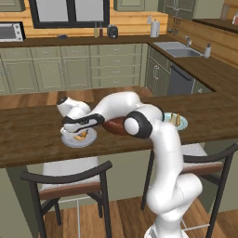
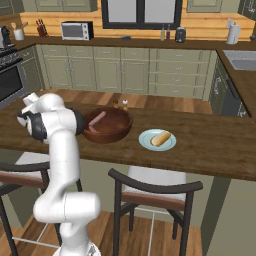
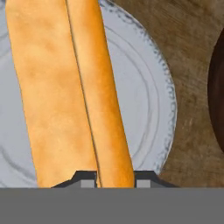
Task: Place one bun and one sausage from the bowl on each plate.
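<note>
You had the gripper (image 1: 80,135) low over the grey-white plate (image 1: 69,141), its jaws clamped on the bun (image 3: 65,96). In the hand view the bun ran from the finger tips (image 3: 87,178) at 6 o'clock up toward 12, leaning slightly to 11, so its long axis lay along your line of sight and across the plate's middle. The plate's rim (image 3: 168,100) curved past at 3 o'clock, and beyond it, at the same bearing, a dark sliver of the bowl (image 3: 218,92) showed over the wooden counter (image 3: 192,43).

In the left base view the bun's orange end (image 1: 82,135) peeked out under the hand, on or just above the plate; you couldn't tell from there whether it was touching.

The relation that mattered for your coming move was this: the bun was already centred lengthwise over the plate, so a release would probably have left it lying within the rim. After that, the bowl (image 2: 107,125) sat just beside the plate, and one sausage (image 2: 97,120) lay in it. The second bun (image 2: 161,138) rested on the blue-green plate (image 2: 146,142), at 3 o'clock of the bowl in the right base view.
</note>
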Robot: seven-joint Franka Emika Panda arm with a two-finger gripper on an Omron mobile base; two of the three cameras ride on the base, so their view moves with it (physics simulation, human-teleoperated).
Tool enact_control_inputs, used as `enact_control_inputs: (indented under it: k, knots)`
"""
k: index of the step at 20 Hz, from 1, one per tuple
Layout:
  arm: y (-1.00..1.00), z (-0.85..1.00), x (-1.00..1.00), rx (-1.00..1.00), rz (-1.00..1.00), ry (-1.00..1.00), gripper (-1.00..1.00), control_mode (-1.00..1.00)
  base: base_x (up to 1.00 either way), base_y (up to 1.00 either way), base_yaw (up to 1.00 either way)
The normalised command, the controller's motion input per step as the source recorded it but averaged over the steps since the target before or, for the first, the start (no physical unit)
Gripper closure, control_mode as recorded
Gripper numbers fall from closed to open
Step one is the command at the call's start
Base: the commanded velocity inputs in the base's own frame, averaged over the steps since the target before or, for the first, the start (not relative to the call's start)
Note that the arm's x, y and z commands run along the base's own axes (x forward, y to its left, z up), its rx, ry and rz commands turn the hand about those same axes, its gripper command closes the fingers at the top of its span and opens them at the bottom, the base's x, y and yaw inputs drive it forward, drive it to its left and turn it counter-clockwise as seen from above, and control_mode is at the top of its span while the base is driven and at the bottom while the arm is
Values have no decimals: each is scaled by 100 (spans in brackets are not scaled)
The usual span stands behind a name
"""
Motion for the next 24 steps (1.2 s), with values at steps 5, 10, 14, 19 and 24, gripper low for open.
enact_control_inputs:
  k: [5, 10, 14, 19, 24]
  knots:
    - [-1, -9, -11, 0, 0, 0, -100, -100, 0, 0, 0]
    - [-13, 12, -15, 0, 0, 0, -100, -100, 0, 0, 0]
    - [-39, 88, -2, 0, 0, -6, -100, -100, 0, 0, 0]
    - [-62, 69, 1, 9, -4, -13, -100, -100, 0, 0, 0]
    - [-82, 6, 8, 20, -14, -6, -100, -100, 0, 0, 0]
